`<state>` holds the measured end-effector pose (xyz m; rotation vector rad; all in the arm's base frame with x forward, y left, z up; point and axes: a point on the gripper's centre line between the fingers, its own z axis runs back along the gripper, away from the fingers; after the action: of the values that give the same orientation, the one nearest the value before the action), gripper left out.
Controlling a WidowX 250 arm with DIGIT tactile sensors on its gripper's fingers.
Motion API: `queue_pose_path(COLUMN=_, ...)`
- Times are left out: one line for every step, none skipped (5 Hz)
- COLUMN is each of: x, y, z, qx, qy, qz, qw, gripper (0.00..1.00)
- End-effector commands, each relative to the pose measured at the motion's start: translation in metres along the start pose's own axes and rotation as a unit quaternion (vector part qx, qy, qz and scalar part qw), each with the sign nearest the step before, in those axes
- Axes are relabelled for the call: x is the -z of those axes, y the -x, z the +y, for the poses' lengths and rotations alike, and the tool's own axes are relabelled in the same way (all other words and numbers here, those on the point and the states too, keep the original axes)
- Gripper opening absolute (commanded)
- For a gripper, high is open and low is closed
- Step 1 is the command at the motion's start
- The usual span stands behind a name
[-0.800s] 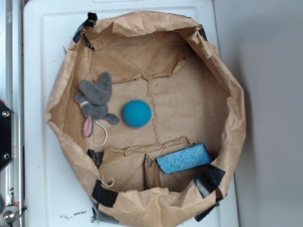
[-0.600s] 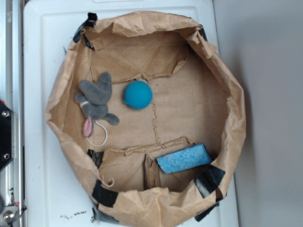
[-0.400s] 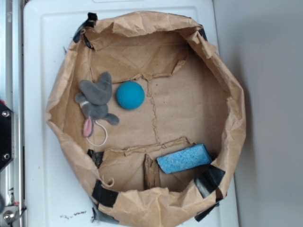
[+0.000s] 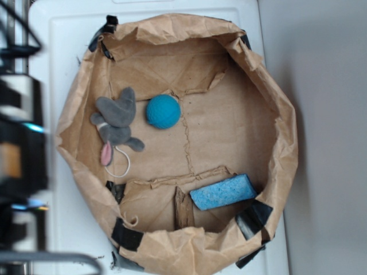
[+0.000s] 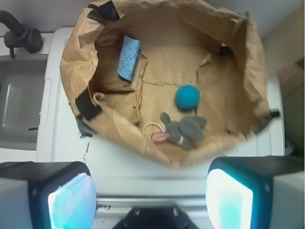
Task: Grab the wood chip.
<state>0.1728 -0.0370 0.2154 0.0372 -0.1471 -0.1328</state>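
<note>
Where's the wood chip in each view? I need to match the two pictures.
Exterior: the wood chip stands low in the paper bag, just left of the blue sponge.
Wrist: the chip is a thin strip in the upper left, just below and slightly left of the sponge.
Shared landmark: the blue sponge, right beside the chip in both.

White moulded surface (image 4: 63, 229), flat top with raised border and rounded corners; also visible in wrist view (image 5: 66, 143). Directly on it: 1 brown paper bag (image 4: 275, 109), rolled down into an open-topped basin, rim crumpled, covering most of the surface. Black tape patches at bag rim, near lower-left (image 4: 126, 235), lower-right (image 4: 253, 220) and upper-left (image 4: 105, 27) corners. Small dark specks (image 4: 89, 260) on bare white area beside lower-left bag edge. Bare margin exposed along left side and top edge. Grey wall (image 4: 327, 137) adjoining right side.
</note>
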Motion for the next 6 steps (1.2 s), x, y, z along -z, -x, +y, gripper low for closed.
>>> queue_pose_path(x=0.041, y=-0.039, z=0.0, qx=0.147, qy=0.051, qz=0.033, qw=0.987, gripper=1.0)
queue_pose_path(x=0.04, y=-0.049, z=0.007, qx=0.153, qy=0.072, qz=0.033, qw=0.985, gripper=1.0)
queue_pose_path(x=0.04, y=-0.049, z=0.007, qx=0.153, qy=0.072, qz=0.033, qw=0.985, gripper=1.0)
queue_pose_path(x=0.04, y=-0.049, z=0.007, qx=0.153, qy=0.072, qz=0.033, qw=0.985, gripper=1.0)
queue_pose_path(x=0.04, y=-0.049, z=0.007, qx=0.153, qy=0.072, qz=0.033, qw=0.985, gripper=1.0)
queue_pose_path(x=0.053, y=-0.047, z=0.017, qx=0.273, qy=0.101, qz=-0.006, qw=0.957, gripper=1.0)
